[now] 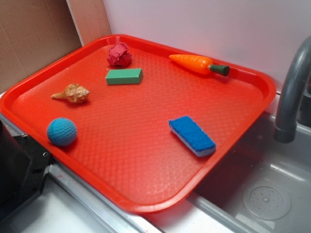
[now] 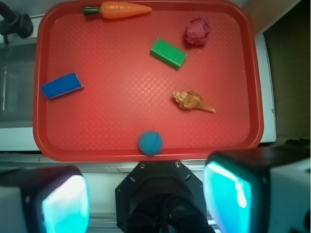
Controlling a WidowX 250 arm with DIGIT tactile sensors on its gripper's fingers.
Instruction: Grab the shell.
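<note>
Nothing's been grabbed yet: the shell [image 1: 72, 93] lies alone on the tray [image 1: 146, 145] near its left edge, between the ball [image 1: 61, 131] and the paper wad [image 1: 119, 54]. The gripper [image 2: 146, 199] hangs high off the tray's near edge with jaws spread and empty, so the whole approach and pinch is left

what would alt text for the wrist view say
Seen from above, a red tray holds a tan spiral shell, a blue ball, a green block, a dark-red paper wad, a blue sponge and an orange carrot. The open gripper sits off the tray's near edge, holding nothing.
</note>
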